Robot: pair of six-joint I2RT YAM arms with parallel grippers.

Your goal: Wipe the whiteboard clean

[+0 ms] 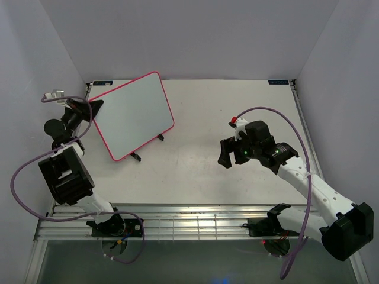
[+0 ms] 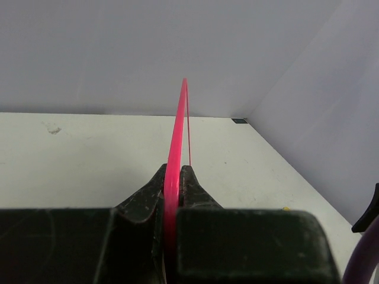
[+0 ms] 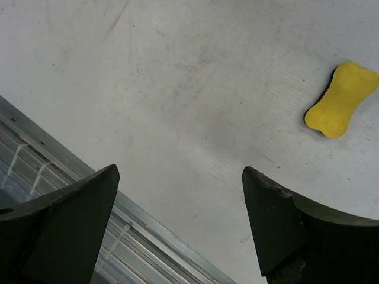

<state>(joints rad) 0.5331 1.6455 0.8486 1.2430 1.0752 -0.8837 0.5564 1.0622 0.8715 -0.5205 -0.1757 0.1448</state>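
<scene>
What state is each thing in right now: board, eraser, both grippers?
whiteboard: tilted up, no writing visible on its face, rim clamped.
left gripper: shut on the whiteboard's pink rim.
right gripper: open, empty, above the table.
yellow eraser sponge: lying on the table, apart from the right gripper.
</scene>
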